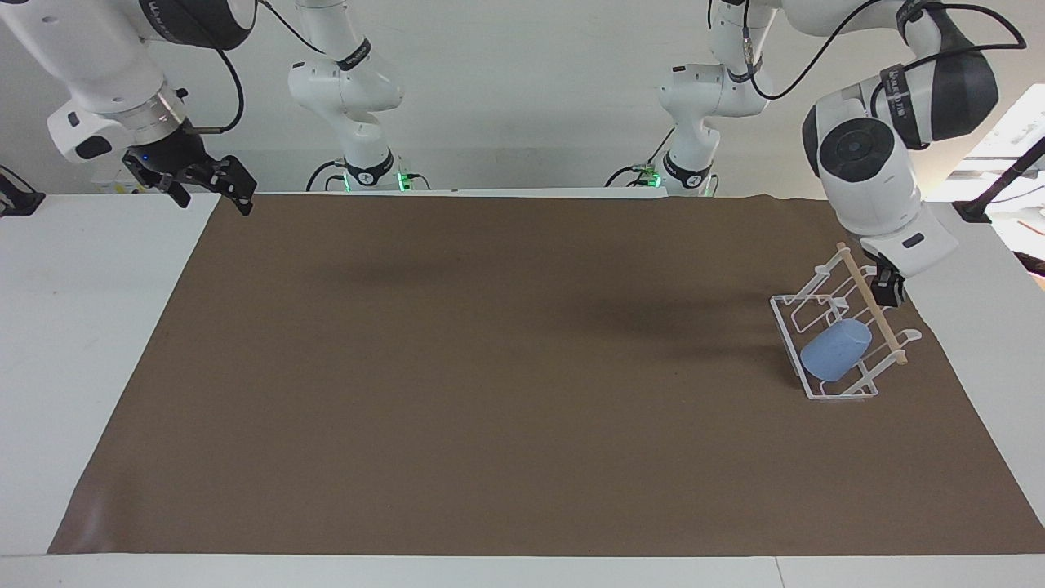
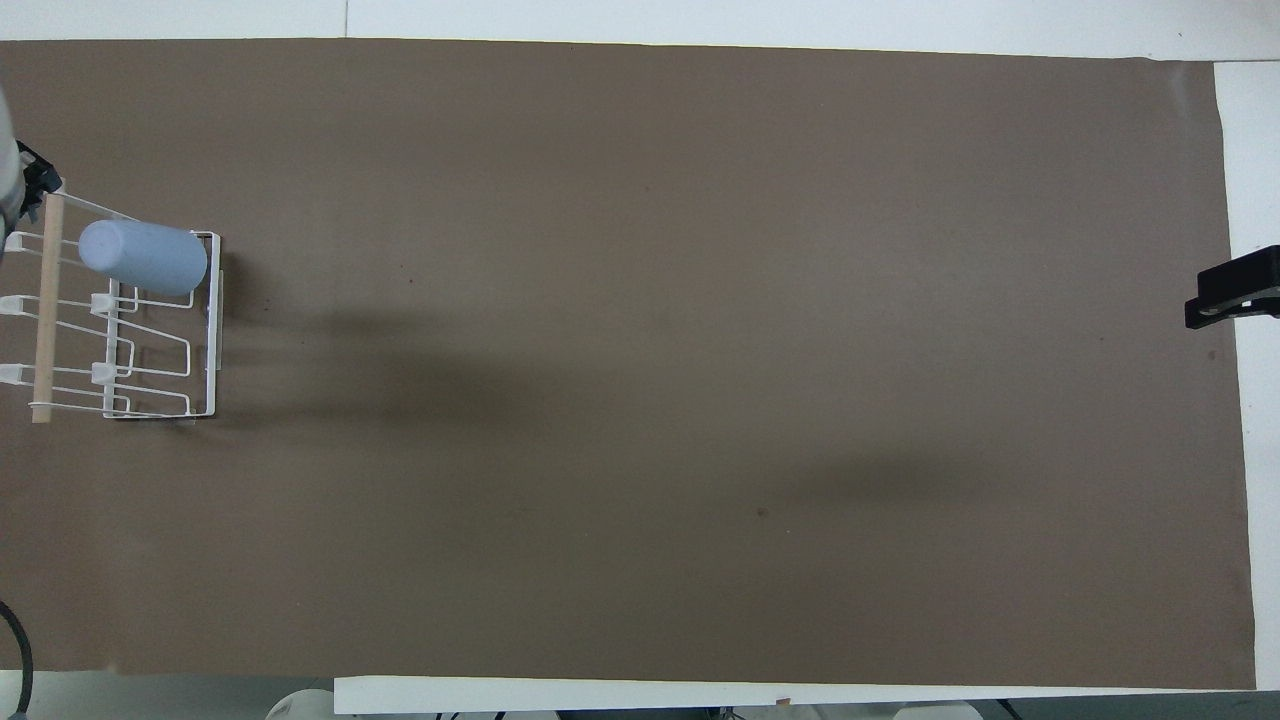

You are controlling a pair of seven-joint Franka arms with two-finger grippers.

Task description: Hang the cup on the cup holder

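Note:
The light-blue cup point(image 1: 834, 349) hangs tilted on a prong of the white wire cup holder point(image 1: 785, 321), at the holder's end farther from the robots. The holder stands at the left arm's end of the table, with its wooden rod point(image 1: 868, 302) across the top. The overhead view shows the cup point(image 2: 143, 257) on the holder point(image 2: 212, 330) too. My left gripper point(image 1: 887, 290) is raised over the rod, apart from the cup and holding nothing. My right gripper point(image 1: 208, 186) waits open and empty, up over the middle of the table's edge at the right arm's end.
A brown mat point(image 1: 490, 367) covers most of the white table point(image 1: 82, 327). My right gripper point(image 2: 1230, 292) shows at the mat's edge toward the right arm's end. Black clamps point(image 1: 976, 211) sit at the table's corners nearer the robots.

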